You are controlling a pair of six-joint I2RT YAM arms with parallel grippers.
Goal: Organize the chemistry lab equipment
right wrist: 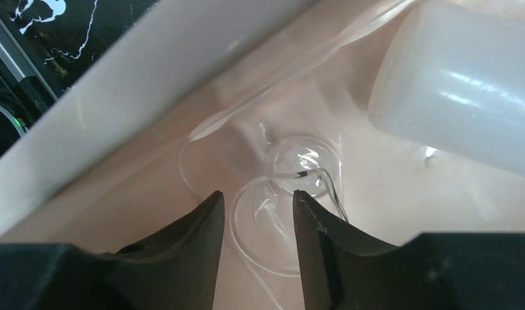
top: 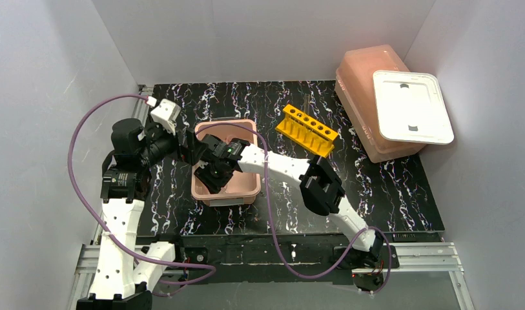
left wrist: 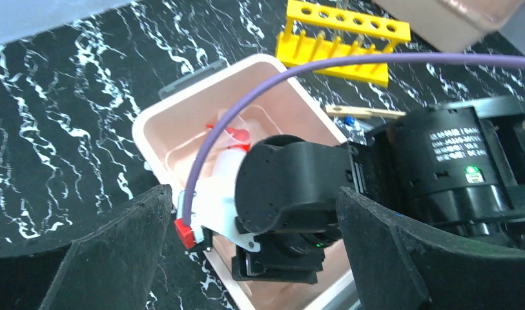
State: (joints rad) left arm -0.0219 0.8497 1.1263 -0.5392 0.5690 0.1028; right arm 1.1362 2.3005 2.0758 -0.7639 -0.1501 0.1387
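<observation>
White walls (top: 53, 71) stand around a black table (top: 389, 187) with white squiggly lines on it. At the back right of the table sits a big pink tub (top: 366, 64), and a white lid (top: 411, 106) lies on top of it.

The right arm (top: 279, 165) reaches from the front into a small pink tub (top: 230, 195) in the middle of the table. The left arm (top: 121, 219) is bent over the left side of the table. A purple cable (top: 75, 168) loops away from it.

The yellow rack (top: 306, 129) with six holes stands on the table to the right of the small tub, well apart from it.

The left claw (left wrist: 253, 199) is wide open beside the small tub and holds nothing.

Inside the small tub lies a white bottle (right wrist: 460, 84) with a red cap (left wrist: 239, 135).

The right claw (right wrist: 257, 197) is down low in the tub. Its two fingers stand a little way apart, and nothing is pinched between them. Just past the fingertips, a small clear glass piece (right wrist: 298, 161) lies on the tub floor near the bottle.

A thin pale stick (left wrist: 366, 111) lies on the table between the small tub and the rack.
</observation>
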